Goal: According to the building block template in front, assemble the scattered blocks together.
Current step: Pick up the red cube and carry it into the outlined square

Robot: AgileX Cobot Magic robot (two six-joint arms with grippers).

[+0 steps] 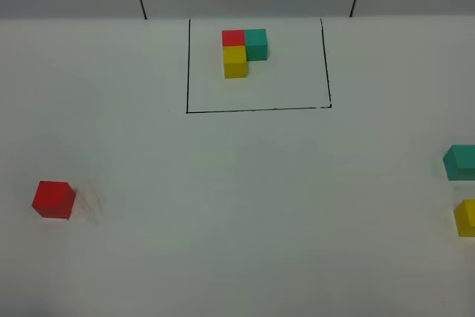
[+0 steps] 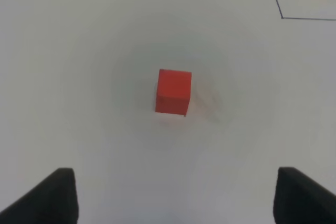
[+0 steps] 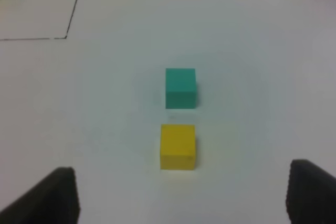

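The building block template [image 1: 243,51], an L of joined cubes with red at the far left, teal to its right and yellow nearer than the red, sits far centre inside a thin black drawn rectangle [image 1: 256,109]. The red cube [image 1: 53,199] lies alone at the near left. The teal cube [image 1: 460,162] and the yellow cube [image 1: 466,217] lie slightly apart at the right edge, the yellow one nearer.

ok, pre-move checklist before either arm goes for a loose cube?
1. left gripper open and empty: ok.
2. right gripper open and empty: ok.
3. red cube alone, free on all sides: ok.
4. teal cube and yellow cube apart, not touching: ok.
5. template unobstructed inside black frame: ok.
6. Assembly matching template: not ok, nothing joined yet.
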